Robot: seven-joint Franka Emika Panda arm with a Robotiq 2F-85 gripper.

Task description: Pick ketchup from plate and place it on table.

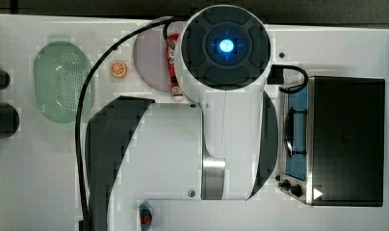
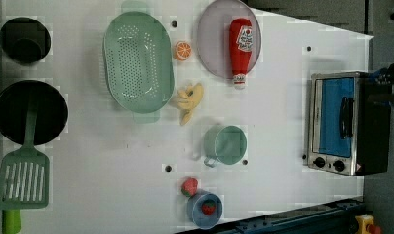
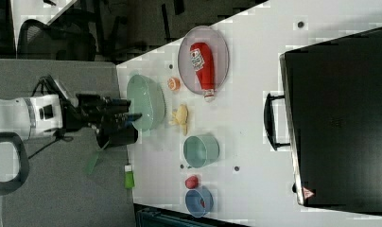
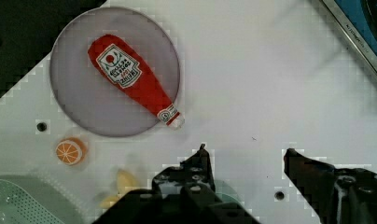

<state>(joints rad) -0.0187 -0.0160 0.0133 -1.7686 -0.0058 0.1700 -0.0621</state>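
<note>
Gripper (image 4: 245, 151) is released: in the wrist view its two dark fingers (image 4: 196, 163) stand well apart with nothing but white desk between them, so it grasps nothing. In the right view the gripper (image 3: 132, 115) hangs high above the desk, far from the work.

The ketchup (image 4: 134, 82) lies flat on the plate (image 4: 74, 107), and its white cap reaches just over the plate's rim toward the desk (image 4: 270, 84). The left view shows the same: the ketchup (image 2: 241, 50) rests on the plate (image 2: 212, 44), with the cap end beyond the edge.

As I judge it, the task has not really begun. No step is done: the bottle is not gripped, not lifted and not moved. What is left is everything: to come down over the bottle, to close on it, to lift it off the plate, and to put it on a free part of the desk.
</note>
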